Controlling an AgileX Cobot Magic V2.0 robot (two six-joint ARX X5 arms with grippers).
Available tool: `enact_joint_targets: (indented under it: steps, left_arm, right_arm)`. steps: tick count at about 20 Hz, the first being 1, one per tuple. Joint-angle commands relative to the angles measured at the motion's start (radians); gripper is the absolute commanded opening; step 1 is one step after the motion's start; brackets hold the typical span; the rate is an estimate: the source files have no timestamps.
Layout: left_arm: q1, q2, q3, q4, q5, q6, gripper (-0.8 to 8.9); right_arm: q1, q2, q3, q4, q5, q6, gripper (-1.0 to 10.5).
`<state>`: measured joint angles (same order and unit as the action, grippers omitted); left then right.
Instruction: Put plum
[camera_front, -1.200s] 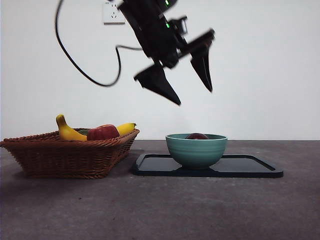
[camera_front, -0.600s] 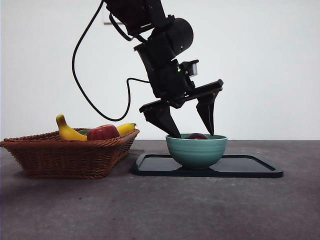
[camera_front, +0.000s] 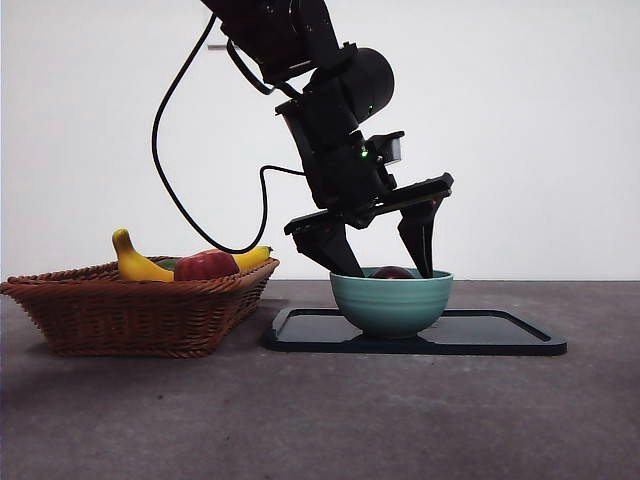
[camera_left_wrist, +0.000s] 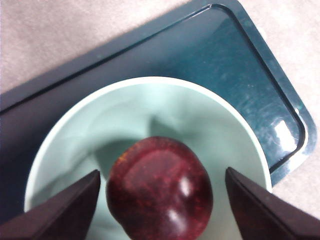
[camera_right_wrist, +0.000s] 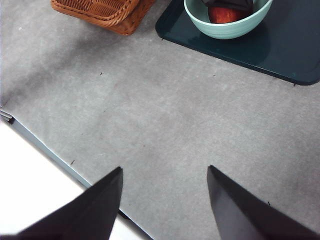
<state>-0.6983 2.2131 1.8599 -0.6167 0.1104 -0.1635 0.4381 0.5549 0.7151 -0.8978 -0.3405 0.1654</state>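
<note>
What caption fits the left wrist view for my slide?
Left tool open, jaws straddling the plum in the bowl on the tray.

The black two-jawed left gripper reaches steeply down, jaws spread wide. The black two-jawed right gripper hovers, jaws apart

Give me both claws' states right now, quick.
Left claw: open, jaws inside the bowl on either side of the plum, not gripping it.
Right claw: open, holding nothing, above the table.
</note>
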Motion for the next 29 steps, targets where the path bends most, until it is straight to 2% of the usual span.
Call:
enact_joint_targets:
  steps: [1,5,7,12,14,18,26,29]
  left_arm:
    - [-0.014,0.034,0.034,0.003,-0.001,0.021,3.71]
    - [-0.024,0.035,0.034,-0.009,-0.008,0.037,3.69]
    - [-0.031,0.037,0.034,-0.032,-0.041,0.051,3.28]
    - [-0.033,0.038,0.034,-0.039,-0.045,0.054,2.95]
    - [-0.033,0.038,0.034,-0.038,-0.044,0.064,2.50]
    - [-0.033,0.034,0.061,-0.051,-0.044,0.073,2.45]
    - [-0.027,0.023,0.362,-0.319,-0.044,0.113,2.46]
    - [-0.015,-0.032,0.428,-0.370,-0.044,0.118,2.46]
  right_arm:
    - [0.006,0.004,0.005,0.006,0.000,0.006,2.7]
    - [0.006,0.004,0.005,0.006,0.000,0.006,2.7]
    - [0.006,0.004,0.005,0.006,0.000,0.006,2.7]
    - [0.006,0.004,0.005,0.006,0.000,0.006,2.7]
    - [0.006,0.004,0.005,0.006,0.000,0.006,2.7]
    - [0.006,0.004,0.005,0.005,0.000,0.006,2.7]
    - [0.006,0.004,0.005,0.005,0.001,0.005,2.7]
    - [0.006,0.004,0.005,0.006,0.001,0.005,2.7]
